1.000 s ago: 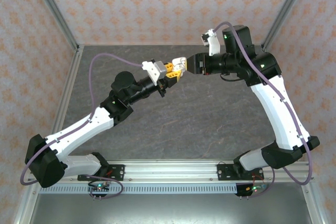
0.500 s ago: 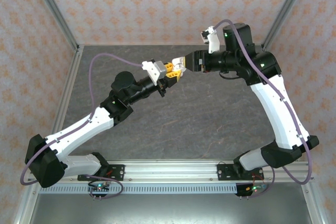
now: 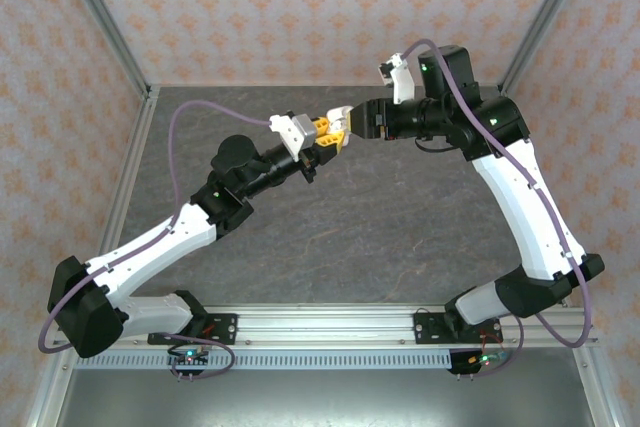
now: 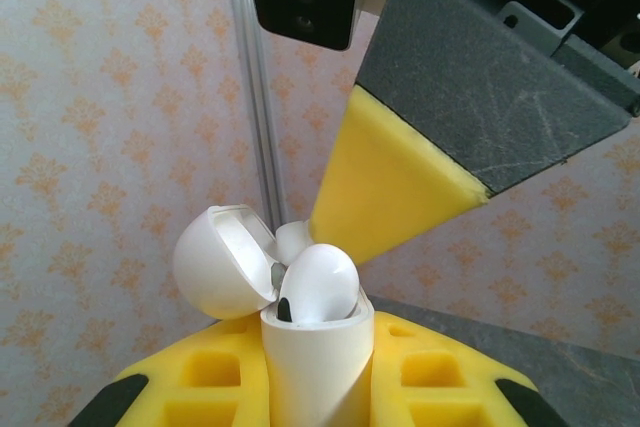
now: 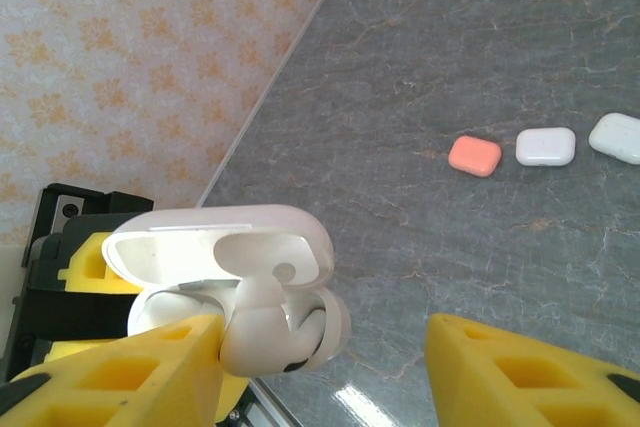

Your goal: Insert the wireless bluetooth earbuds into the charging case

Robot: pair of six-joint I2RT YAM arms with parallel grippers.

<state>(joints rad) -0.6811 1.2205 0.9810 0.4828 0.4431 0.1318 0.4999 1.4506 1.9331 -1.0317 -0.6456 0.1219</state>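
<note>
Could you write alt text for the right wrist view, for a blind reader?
An open white charging case with a white earbud in it sits lower left, beside one of the right gripper's spread yellow fingers. Farther off on the grey table lie a salmon case and two white cases.

Table point(image 3: 380, 237): grey marbled top. Wall point(image 3: 300, 7): pale, orange floral pattern, on three sides. Left post point(image 3: 100, 17) and right post point(image 3: 545, 17): aluminium, rising from far corners. Rail point(image 3: 330, 325): aluminium, along near edge. Slotted strip point(image 3: 330, 358) just beside rail, possibly cable duct. Metal sheet point(image 3: 330, 397) nearest camera.
</note>
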